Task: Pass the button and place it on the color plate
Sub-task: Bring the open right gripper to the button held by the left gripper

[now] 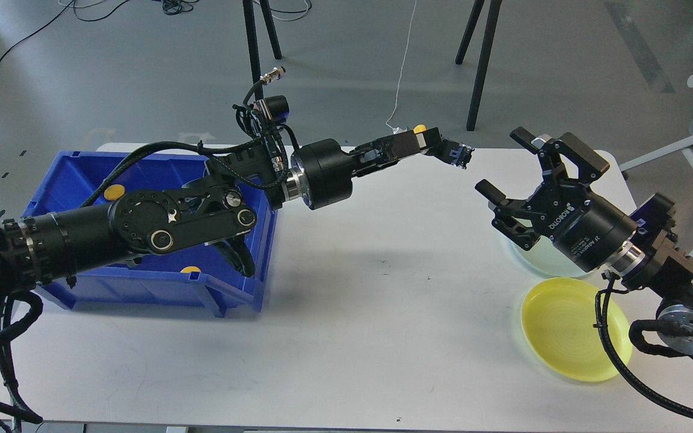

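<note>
While empty at five o'clock, color plate (563,337) waits for the button. Farther at three o'clock, right gripper (518,180) spread wide, holding nothing. At twelve o'clock, left gripper (428,144) clamped on button (421,136): handover step, probably needing closer approach.

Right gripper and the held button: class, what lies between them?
Nothing: in the head view only bare white table shows between the open right gripper and the button shut in the left gripper.

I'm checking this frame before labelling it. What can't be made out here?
Head view:
- Button: only its yellow cap shows; the left end effector hides the body.
- Mint plate: mostly behind the right end effector.
- Blue bin: contents largely covered by the left arm.
</note>
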Motion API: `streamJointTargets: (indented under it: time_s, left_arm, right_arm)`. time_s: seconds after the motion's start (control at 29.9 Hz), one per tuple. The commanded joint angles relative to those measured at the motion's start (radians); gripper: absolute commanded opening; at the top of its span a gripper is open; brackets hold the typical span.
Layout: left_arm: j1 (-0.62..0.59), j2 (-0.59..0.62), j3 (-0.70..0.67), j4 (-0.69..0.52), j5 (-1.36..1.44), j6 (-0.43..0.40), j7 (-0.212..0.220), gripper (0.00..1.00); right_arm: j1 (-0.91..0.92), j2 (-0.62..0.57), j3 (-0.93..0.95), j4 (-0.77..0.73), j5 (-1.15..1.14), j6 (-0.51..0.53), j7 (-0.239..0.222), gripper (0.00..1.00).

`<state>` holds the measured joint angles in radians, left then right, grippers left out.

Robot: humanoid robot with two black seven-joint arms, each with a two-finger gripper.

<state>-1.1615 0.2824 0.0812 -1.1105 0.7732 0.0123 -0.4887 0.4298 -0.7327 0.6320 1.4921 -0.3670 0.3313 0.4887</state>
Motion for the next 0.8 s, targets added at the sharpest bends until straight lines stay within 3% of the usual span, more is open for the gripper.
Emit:
streamJointTargets:
  time_s: [0.0,0.37,0.77]
  left_arm:
    - [0.0,0.0,0.0,0.0,0.0,0.0,0.0,0.07]
    - [0.0,-0.002,0.0,0.0,0.0,0.0,0.0,0.07]
    - [0.0,-0.002,0.0,0.0,0.0,0.0,0.0,0.07]
  right_arm:
    - [0.023,0.047,-0.008,-0.035,0.042,0.0,0.0,0.93]
    - [0.069,0.147,-0.014,-0.116,0.108,-0.011,0.0,0.88]
    - [0.064,0.171,-0.014,-0.139,0.109,-0.009,0.0,0.88]
